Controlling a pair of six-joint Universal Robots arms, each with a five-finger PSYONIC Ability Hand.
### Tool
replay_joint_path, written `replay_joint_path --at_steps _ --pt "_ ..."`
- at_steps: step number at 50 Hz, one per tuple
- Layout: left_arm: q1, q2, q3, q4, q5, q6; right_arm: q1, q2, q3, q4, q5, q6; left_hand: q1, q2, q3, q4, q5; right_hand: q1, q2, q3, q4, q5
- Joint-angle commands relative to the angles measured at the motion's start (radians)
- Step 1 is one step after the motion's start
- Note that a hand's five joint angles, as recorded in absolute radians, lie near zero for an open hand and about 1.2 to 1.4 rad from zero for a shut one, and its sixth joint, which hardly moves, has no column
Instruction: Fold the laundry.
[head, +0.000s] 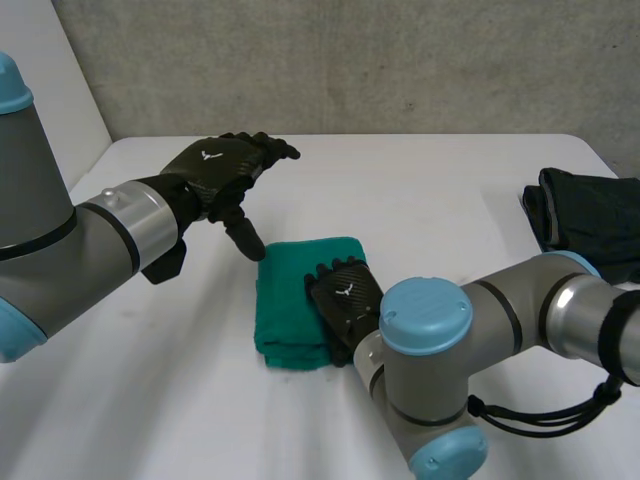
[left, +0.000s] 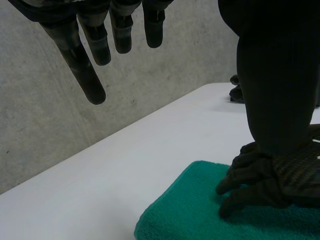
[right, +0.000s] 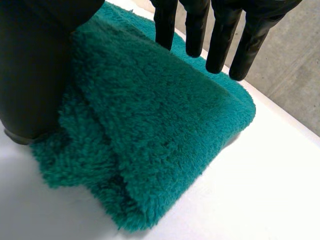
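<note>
While the right hand (head: 345, 295) rests palm-down on the folded green towel (head: 290, 300), its fingers lie relaxed and slightly parted across the pile, gripping nothing. From the left wrist view the fingertips bend a little and press into the cloth. From the right wrist view the fingers (right: 195, 30) reach out straight over the top layer and the thumb sits at the towel's edge.

Towel: thick, deep green, folded into a small block. Stacked layers show at the edge beside the right thumb. It lies flat on the white table (head: 430, 190), under the right palm, which covers the side nearest the right arm (head: 440, 340).

Left hand (head: 215, 170): raised off the table, just beyond the towel corner farthest from the right wrist. Fingers straight and spread, empty. The thumb hangs down toward that corner, its tip in the air. It touches neither cloth nor table. The two hands are near each other but apart.

Pile of dark clothing (head: 590, 215): at the table's edge, well apart from both hands, out past the right arm.

Grey concrete wall (head: 350, 60) behind the table.
</note>
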Motion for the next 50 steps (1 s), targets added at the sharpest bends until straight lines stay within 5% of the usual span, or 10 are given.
replay_joint_path --at_steps 1,11,25,36,40,43,50 --pt "0.001 0.002 -0.002 0.000 0.001 -0.002 -0.002 0.042 -0.054 0.004 -0.004 0.001 0.023 0.007 -0.003 -0.299 -0.010 0.218 0.179 0.172 0.177 0.179" --pt "0.003 0.004 -0.002 0.000 0.002 -0.002 -0.002 0.062 -0.081 0.007 -0.007 0.001 0.020 0.004 -0.006 -0.302 -0.013 0.271 0.232 0.225 0.230 0.232" --pt "0.003 0.005 -0.013 0.001 0.004 -0.002 -0.005 0.099 -0.136 0.006 -0.012 -0.049 0.023 0.007 -0.003 -0.299 -0.010 0.893 0.854 0.847 0.852 0.854" --pt "0.004 0.005 -0.013 0.004 0.004 -0.003 -0.063 0.098 -0.159 0.006 -0.019 -0.075 0.023 0.007 -0.003 -0.299 -0.010 0.984 0.946 0.939 0.944 0.946" --pt "0.003 0.005 -0.013 0.003 0.002 -0.003 -0.109 0.087 -0.158 0.007 -0.047 -0.074 0.023 0.007 -0.003 -0.299 -0.010 0.856 0.817 0.810 0.815 0.817" --pt "0.003 0.005 -0.013 0.004 0.002 -0.003 -0.119 0.081 -0.156 0.009 -0.072 -0.074 0.023 0.007 -0.003 -0.299 -0.010 0.398 0.359 0.352 0.357 0.360" --pt "0.003 0.005 -0.013 0.003 0.002 -0.003 -0.117 0.081 -0.146 0.036 -0.086 -0.068 0.023 0.007 -0.003 -0.299 -0.010 0.174 0.135 0.128 0.134 0.136"
